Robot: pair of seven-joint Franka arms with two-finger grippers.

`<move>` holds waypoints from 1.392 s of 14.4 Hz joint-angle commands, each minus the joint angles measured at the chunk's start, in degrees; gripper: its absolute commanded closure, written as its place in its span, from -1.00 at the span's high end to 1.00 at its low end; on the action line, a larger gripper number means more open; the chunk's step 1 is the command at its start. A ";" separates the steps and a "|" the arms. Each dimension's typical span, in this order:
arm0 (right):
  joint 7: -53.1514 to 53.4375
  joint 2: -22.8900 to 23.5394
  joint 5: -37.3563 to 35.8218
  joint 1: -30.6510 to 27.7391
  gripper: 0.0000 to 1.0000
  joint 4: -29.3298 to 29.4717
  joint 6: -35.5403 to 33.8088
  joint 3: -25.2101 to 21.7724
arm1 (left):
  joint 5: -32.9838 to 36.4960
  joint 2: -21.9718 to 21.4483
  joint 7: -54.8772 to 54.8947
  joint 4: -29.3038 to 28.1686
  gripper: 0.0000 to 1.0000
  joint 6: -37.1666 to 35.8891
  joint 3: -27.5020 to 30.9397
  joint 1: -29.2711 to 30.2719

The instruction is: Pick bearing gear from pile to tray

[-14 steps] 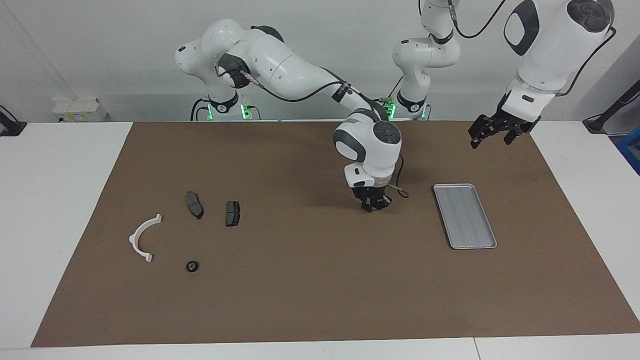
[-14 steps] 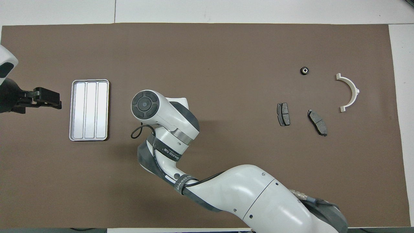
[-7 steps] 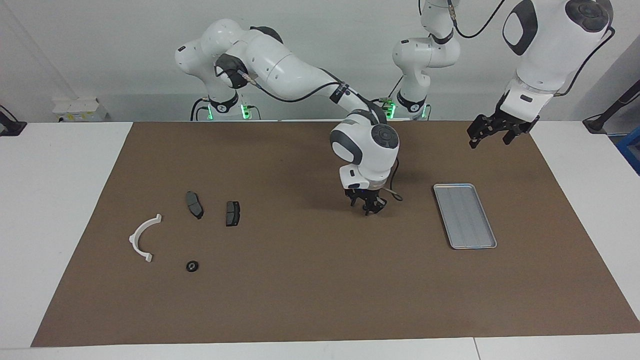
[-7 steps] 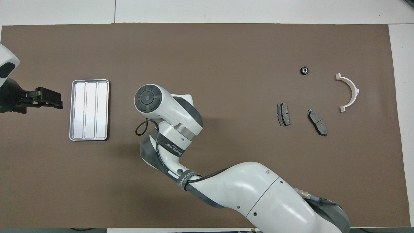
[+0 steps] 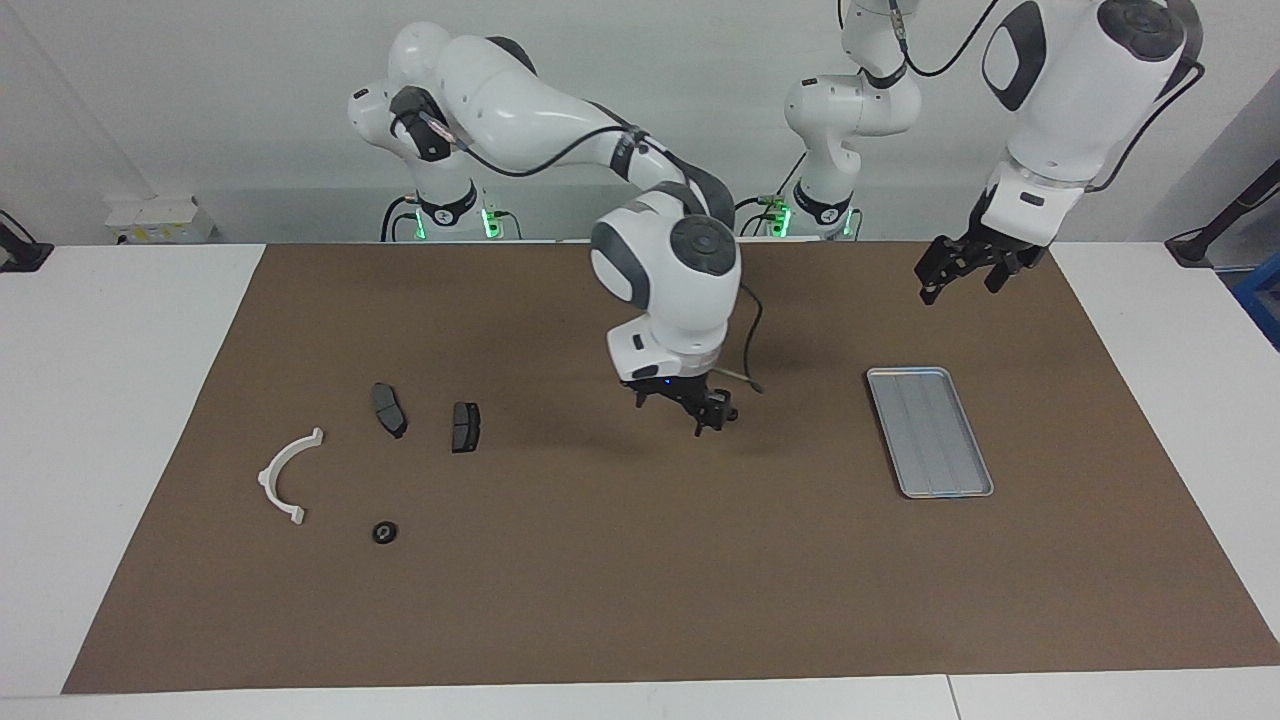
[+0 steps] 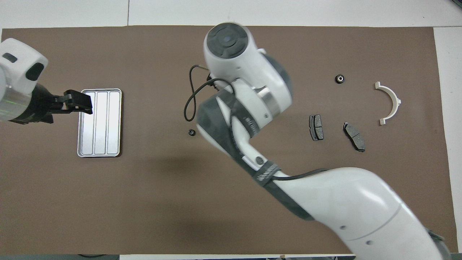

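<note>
The pile lies toward the right arm's end of the mat: a white bracket (image 5: 283, 478), two dark brake pads (image 5: 390, 410) (image 5: 465, 427) and a black round bearing gear (image 5: 385, 532), which also shows in the overhead view (image 6: 339, 78). A second small black round piece (image 6: 191, 132) lies alone mid-mat. My right gripper (image 5: 690, 408) hangs open and empty high above the mat beside that piece. The silver tray (image 5: 930, 430) is empty. My left gripper (image 5: 958, 268) is open, up in the air by the tray's edge (image 6: 77, 102).
A brown mat (image 5: 600, 580) covers the table, with white table edge around it. A loose black cable (image 6: 191, 97) loops off the right wrist. The right arm's large elbow spans the mat's middle in the overhead view.
My right gripper has lifted off the mat and swung toward the pile, uncovering a small black piece where it was. My left gripper has moved a little toward the tray.
</note>
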 commanded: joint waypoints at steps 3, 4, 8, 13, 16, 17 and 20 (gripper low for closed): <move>-30.31 -1.73 0.68 -13.17 1.00 -5.22 0.66 1.12 | -0.72 10.47 -11.74 -2.94 1.00 13.94 0.90 -7.87; -33.22 -2.95 0.50 -15.28 1.00 -8.46 3.63 1.12 | -0.46 13.80 -15.51 -2.68 1.00 16.66 1.07 -11.02; -37.03 -4.98 -1.33 -20.21 1.00 -21.03 18.30 1.03 | -0.20 18.06 -22.40 -6.61 1.00 24.76 0.90 -13.86; -36.59 -1.39 -2.40 -21.71 1.00 -26.60 30.19 0.59 | -0.11 16.83 -21.79 -12.52 0.83 29.08 0.90 -13.77; -36.24 1.25 -3.71 -22.60 1.00 -26.60 33.27 0.59 | -0.11 16.30 -21.79 -13.57 0.77 28.29 0.81 -13.95; -36.07 2.12 -3.80 -22.68 1.00 -26.60 34.23 0.50 | -0.11 16.04 -21.79 -14.10 0.77 28.29 0.81 -14.03; -32.74 3.89 -3.89 -22.95 1.00 -26.68 36.26 0.50 | -0.20 15.60 -22.31 -15.07 0.77 28.64 0.63 -14.65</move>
